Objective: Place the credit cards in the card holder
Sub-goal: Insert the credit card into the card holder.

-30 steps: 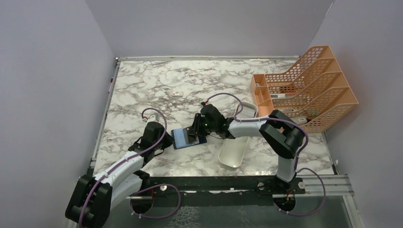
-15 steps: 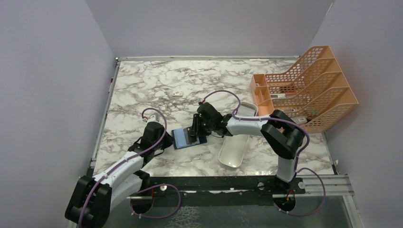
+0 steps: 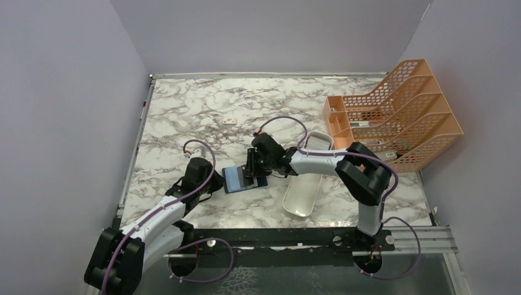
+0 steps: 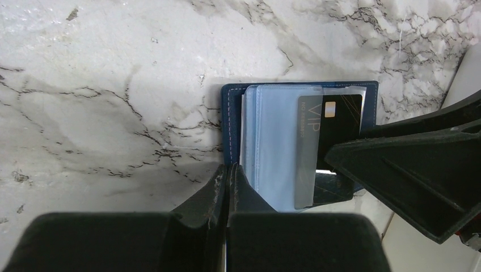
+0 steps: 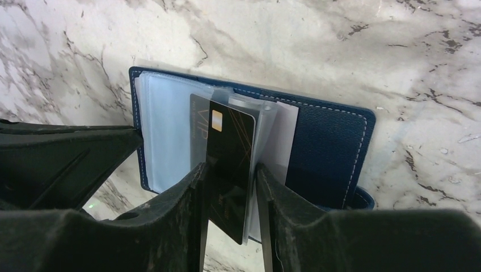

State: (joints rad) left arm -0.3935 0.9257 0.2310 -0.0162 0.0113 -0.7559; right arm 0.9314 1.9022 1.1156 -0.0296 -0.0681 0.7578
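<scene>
The navy card holder lies open on the marble table, its pale blue clear sleeves up. In the left wrist view my left gripper is shut on the holder's navy left edge. My right gripper is part open around a black credit card with gold lines and a chip. The card's front end lies among the clear sleeves of the holder. The card also shows in the left wrist view, with "VIP" seen through a sleeve. In the top view the right gripper is over the holder's right half.
A long white oblong tray lies just right of the holder, under the right arm. An orange mesh file rack stands at the back right. A tiny white block with a red mark lies on the marble behind the holder.
My right gripper has shifted a little to the left over the holder with the card. The left arm and the holder have not moved.
</scene>
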